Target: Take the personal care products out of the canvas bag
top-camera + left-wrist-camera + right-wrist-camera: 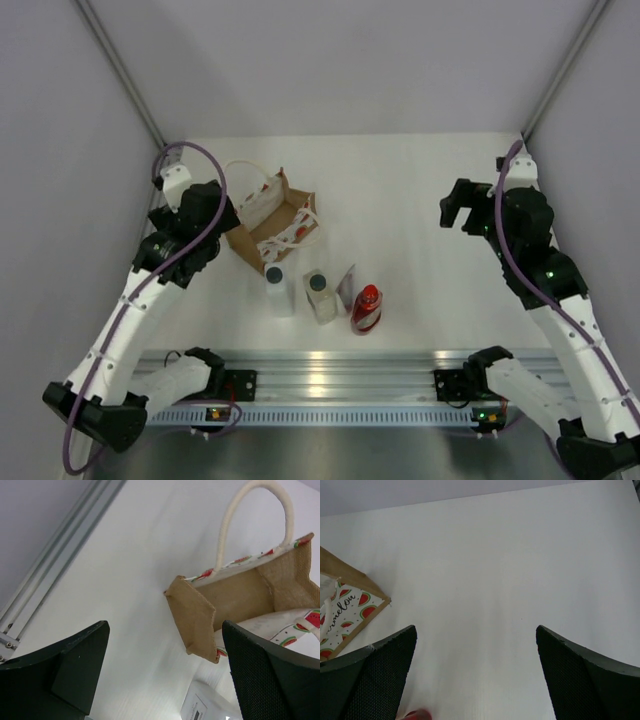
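White desk [420, 180] surface is enclosed by pale grey walls, and a metal rail [330, 375] is seen along its near edge. The canvas bag [268, 222] stands upright on the left half of the desk, close beside the left arm, and its brown inside is seen by the left wrist camera, with one white loop handle [252, 510] arched above it. Just in front of the bag, outside it, a row is formed by a white bottle [277, 290], a second white bottle [321, 297], a white tube [346, 284] and a red bottle [366, 310], set close together. The left fingers [75, 665] are spread wide and nothing is held between them; only the bag's near end is framed in their gap. The right fingers [580, 675] are likewise spread over bare desk, well apart from the products, with nothing gripped.
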{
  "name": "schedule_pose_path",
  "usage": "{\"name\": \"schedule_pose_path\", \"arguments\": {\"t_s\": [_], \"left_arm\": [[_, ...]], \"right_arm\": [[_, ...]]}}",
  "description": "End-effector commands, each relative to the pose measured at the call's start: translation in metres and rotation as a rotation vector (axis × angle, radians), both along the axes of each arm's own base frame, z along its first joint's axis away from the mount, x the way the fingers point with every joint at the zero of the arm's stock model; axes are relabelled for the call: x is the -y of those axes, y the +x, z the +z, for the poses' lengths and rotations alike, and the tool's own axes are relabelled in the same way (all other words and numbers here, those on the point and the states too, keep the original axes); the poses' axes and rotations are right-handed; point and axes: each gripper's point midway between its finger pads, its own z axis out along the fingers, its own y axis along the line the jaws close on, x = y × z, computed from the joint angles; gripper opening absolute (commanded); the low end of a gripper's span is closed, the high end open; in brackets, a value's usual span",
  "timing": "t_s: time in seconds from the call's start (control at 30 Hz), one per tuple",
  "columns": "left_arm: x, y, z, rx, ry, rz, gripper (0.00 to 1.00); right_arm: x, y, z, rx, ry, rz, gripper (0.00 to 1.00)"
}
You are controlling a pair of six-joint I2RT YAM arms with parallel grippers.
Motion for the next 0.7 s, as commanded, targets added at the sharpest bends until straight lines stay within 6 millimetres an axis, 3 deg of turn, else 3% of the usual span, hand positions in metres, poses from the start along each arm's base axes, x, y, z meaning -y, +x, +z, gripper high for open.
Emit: {"name": "schedule_pose_path", "arguments": {"t_s": [0.0,0.2,0.37,0.47,0.67], "left_arm": [[-0.032,-0.017,0.023,0.08,0.038,0.09,0.98],[-0.052,-0.05,0.03,0.149,0.051,0.105,0.98],[-0.069,-0.073,0.016,0.163,0.091,0.14,0.98],[-0.071,-0.074,0.004,0.173,0.097,0.145,0.98],[-0.054,-0.063,-0.011,0.149,0.08,0.048,0.98]], "right_arm": [[0.019,-0.017,0.013,0.044,-0.029,-0.06,0.99],[0.04,-0.049,0.027,0.141,-0.096,-0.109,0.99],[0.053,-0.067,0.029,0.189,-0.122,-0.141,0.99],[0.053,-0.069,0.024,0.189,-0.147,-0.134,0.99],[0.04,-0.063,0.007,0.159,-0.131,-0.088,0.99]]}}
